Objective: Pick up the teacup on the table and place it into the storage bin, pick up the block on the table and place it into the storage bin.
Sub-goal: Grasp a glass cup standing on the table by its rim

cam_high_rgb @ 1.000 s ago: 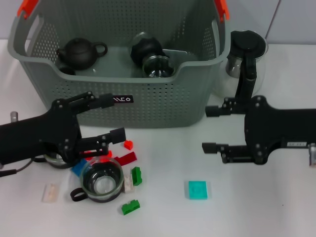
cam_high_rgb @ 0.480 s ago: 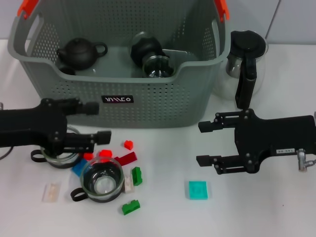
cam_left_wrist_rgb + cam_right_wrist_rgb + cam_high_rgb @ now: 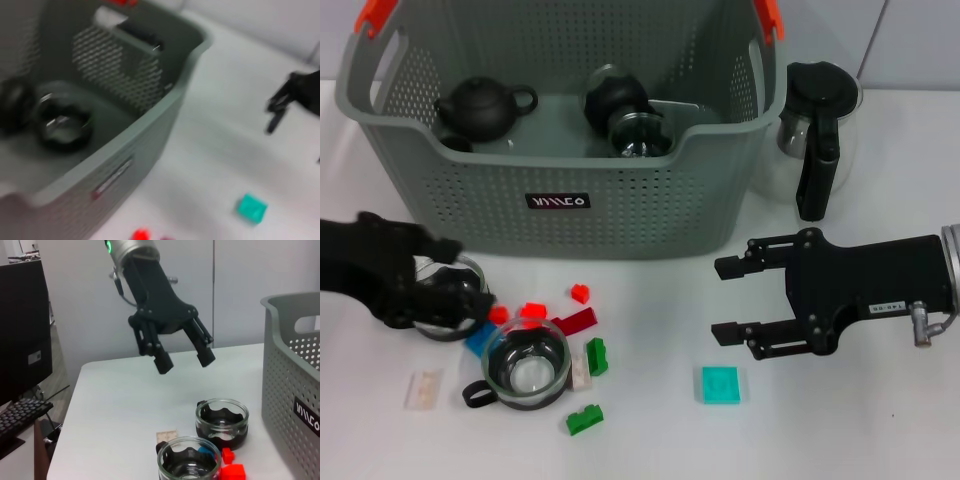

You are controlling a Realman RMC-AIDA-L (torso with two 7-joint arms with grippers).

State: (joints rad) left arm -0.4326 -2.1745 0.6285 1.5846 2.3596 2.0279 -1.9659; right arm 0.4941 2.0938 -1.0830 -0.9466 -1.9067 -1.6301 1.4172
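The grey storage bin [image 3: 560, 205] stands at the back and holds a black teapot [image 3: 483, 106] and a glass cup [image 3: 638, 134]. Two glass teacups rest on the table in front of it: one [image 3: 527, 365] among the blocks, the other [image 3: 445, 308] further left. Small red [image 3: 577, 321], green [image 3: 585, 419] and blue blocks lie around them, and a teal block [image 3: 721, 384] lies apart on the right. My left gripper [image 3: 460, 272] hovers above the left teacup; in the right wrist view this left gripper [image 3: 184, 360] is open and empty. My right gripper [image 3: 723, 300] is open above the table, just past the teal block.
A glass kettle with a black lid and handle [image 3: 817, 120] stands right of the bin. A clear block [image 3: 423, 388] lies at the front left. In the right wrist view, a table edge and a keyboard [image 3: 20, 420] appear beyond it.
My left arm has pulled back to the left, away from the bin's front, with nothing in its fingers. My right gripper has come down and slightly left toward the teal block.
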